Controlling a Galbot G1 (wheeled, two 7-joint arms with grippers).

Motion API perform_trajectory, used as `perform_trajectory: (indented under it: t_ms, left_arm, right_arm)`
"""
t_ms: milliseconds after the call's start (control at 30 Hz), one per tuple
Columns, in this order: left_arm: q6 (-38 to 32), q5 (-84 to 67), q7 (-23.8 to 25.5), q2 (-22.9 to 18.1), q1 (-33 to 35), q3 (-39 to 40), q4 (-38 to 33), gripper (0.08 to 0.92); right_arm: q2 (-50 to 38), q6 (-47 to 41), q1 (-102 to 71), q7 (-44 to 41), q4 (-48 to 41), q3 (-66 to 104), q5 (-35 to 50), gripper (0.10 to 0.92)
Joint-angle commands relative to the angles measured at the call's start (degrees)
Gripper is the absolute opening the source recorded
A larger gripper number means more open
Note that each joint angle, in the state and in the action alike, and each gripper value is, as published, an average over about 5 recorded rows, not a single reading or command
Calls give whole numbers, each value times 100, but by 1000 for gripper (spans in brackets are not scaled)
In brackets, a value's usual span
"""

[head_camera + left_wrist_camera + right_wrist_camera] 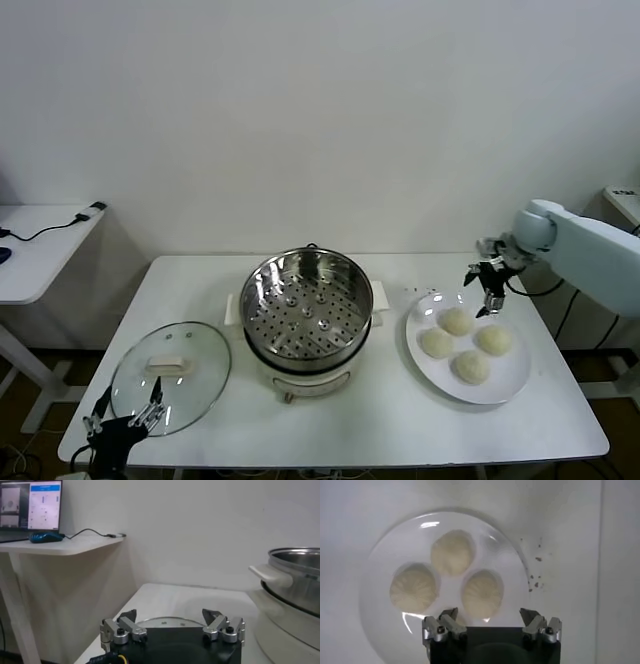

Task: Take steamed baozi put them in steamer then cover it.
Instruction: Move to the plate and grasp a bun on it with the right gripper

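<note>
The right pincer point(489, 288), spread wide and empty, hovers at the white plate's twelve o'clock edge, nearest pale domed bun point(456, 321) just toward seven o'clock.

The right arm point(585, 245) has a smooth white housing. Both grippers, left gripper point(172, 628) and right gripper point(491, 625), have black bodies with silver, screw-fastened finger links.

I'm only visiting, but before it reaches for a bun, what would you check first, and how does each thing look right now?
1. Steamer uncovered, tray bare: ok.
2. Glass lid flat on the table, apart from the steamer: ok.
3. Four baozi on the white plate: ok.
4. Right gripper above the plate's far edge, jaws open, holding nothing: ok.
5. Left gripper at the table's near edge by the lid, jaws open: ok.
6. Whether the baozi stick together: cannot tell.
</note>
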Motion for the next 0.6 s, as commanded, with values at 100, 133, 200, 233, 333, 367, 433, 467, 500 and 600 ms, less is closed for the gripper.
perform_trajectory:
  t_ms: [100, 133, 200, 233, 333, 367, 433, 467, 500, 600]
  left_arm:
    - [-23, 30, 1, -35, 14, 22, 6, 823]
    - [-23, 36, 1, -39, 15, 26, 2, 823]
    - [-25, 46, 2, -45, 16, 34, -4, 823]
    - [-27, 51, 1, -47, 16, 36, -5, 823]
    - [-38, 62, -1, -47, 20, 39, -1, 823]
    - [-42, 66, -2, -46, 22, 38, 0, 823]
    - [-44, 69, -3, -48, 27, 39, -2, 823]
    - [-42, 71, -4, -49, 28, 39, -3, 823]
    - [-39, 74, -4, -52, 27, 40, -5, 823]
    - [-34, 77, -7, -48, 18, 41, -4, 823]
  right_arm:
    - [533, -237, -497, 121, -738, 142, -43, 823]
    - [551, -243, -514, 134, -782, 163, -61, 823]
    - [577, -256, -549, 155, -853, 216, -72, 823]
    - [588, -264, -572, 168, -886, 250, -70, 823]
    - [613, -291, -651, 206, -952, 357, -66, 823]
    - [618, -301, -676, 219, -965, 385, -65, 823]
    - [624, -322, -724, 233, -983, 434, -75, 823]
    - [624, -327, -742, 246, -994, 454, -79, 823]
    - [625, -330, -754, 257, -1003, 478, -81, 823]
    - [633, -321, -769, 302, -1026, 553, -59, 816]
